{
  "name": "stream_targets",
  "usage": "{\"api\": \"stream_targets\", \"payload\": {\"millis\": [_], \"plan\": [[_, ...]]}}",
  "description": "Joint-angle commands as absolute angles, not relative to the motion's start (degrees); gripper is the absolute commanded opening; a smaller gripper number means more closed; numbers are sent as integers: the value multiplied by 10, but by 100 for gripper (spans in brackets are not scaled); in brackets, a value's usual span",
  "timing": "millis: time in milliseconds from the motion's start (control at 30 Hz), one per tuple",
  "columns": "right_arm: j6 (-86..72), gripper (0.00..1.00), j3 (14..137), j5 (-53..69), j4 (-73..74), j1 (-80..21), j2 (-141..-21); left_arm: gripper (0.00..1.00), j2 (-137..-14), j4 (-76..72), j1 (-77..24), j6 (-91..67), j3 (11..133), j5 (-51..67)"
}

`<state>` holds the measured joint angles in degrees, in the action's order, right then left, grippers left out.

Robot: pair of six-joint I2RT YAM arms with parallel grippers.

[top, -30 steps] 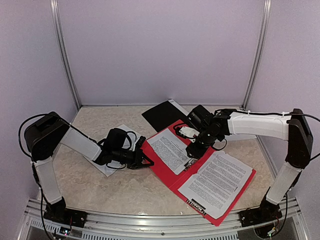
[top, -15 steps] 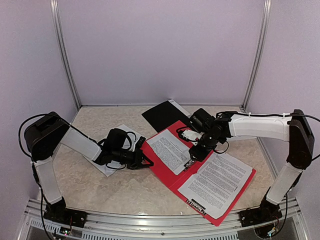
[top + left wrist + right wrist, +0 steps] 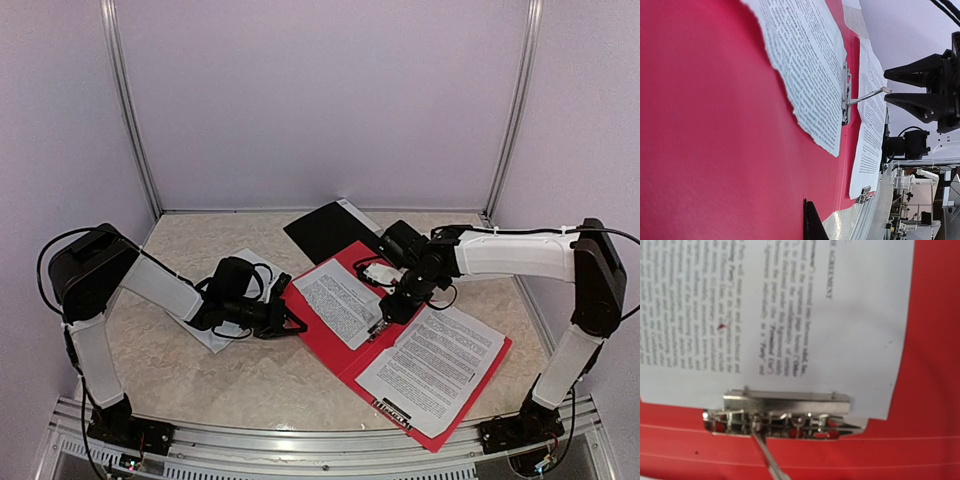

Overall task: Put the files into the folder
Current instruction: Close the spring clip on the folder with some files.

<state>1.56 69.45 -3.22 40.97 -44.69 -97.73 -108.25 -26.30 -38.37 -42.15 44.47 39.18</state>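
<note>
1. Top view: the left gripper (image 3: 288, 320), closed, is resting at the left edge of the red folder (image 3: 322, 342), centre frame. The right gripper (image 3: 384, 320) is hovering over its spine. Printed files (image 3: 340, 300) are lying on both halves.
2. Left wrist view: upper right, the right gripper (image 3: 885, 86) is standing narrowly open at the tip of the lever (image 3: 867, 96).
3. Right wrist view: lower centre, the metal clip (image 3: 785, 415) is lying across one file's edge.

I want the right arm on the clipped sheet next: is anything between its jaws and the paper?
Yes. The clip's raised lever stands up from the folder, its tip between the right gripper's open jaws. The sheet under the clip is otherwise uncovered.
</note>
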Motion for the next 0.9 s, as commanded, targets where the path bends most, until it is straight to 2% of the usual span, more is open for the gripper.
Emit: {"api": "stream_targets", "payload": {"millis": [0, 333, 767, 867], "plan": [[11, 32, 686, -31, 422, -444, -991, 0, -1075, -240, -389, -413, 448, 395], [12, 21, 690, -37, 423, -444, -992, 0, -1077, -241, -389, -413, 449, 396], [14, 0, 690, -56, 425, -443, -998, 0, -1070, -236, -389, -412, 443, 392], [17, 0, 685, -59, 420, -443, -1004, 0, -1067, -230, -391, -409, 445, 390]]}}
